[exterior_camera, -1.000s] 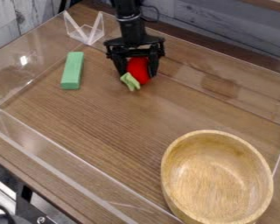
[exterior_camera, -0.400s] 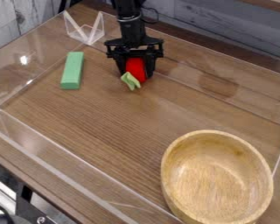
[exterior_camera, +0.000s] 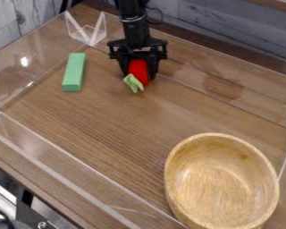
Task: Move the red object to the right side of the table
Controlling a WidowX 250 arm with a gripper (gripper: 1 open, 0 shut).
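Only one view here, the camera looking down the table (exterior_camera: 170,116) from the front. The red object (exterior_camera: 138,71) sits at the far left-centre of the tabletop, right between the two black fingers of the gripper (exterior_camera: 138,68), green leafy end (exterior_camera: 133,84) poking out toward the camera and a bit left, so its long axis seems to run roughly front to back. The fingers straddle it snug against each side; they look closed on it, already squeezing. The arm comes straight down from above, wrist vertical. The green block (exterior_camera: 74,71) lies well left, the wooden bowl (exterior_camera: 222,182) near right.
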